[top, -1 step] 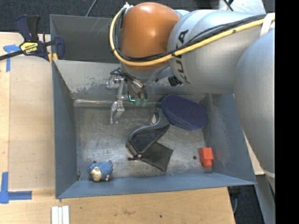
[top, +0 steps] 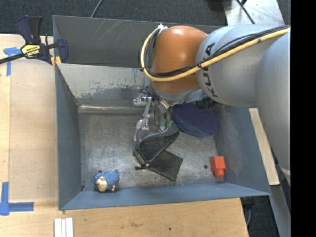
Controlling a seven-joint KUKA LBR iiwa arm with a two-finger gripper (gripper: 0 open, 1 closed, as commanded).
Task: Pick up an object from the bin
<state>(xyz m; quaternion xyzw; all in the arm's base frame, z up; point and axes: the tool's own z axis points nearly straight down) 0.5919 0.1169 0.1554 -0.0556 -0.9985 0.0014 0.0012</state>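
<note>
Since my claw [top: 150, 120] hangs over the black pouch [top: 160, 158], middle of the bin [top: 69, 132], I'd descend squarely; its spread I cannot tell.

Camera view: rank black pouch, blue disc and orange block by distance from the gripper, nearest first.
1. Black pouch: right at the gripper, mid-bin.
2. Blue disc: just to the view's right of the gripper, toward the back wall.
3. Orange block: front right corner, clearly farthest.
</note>
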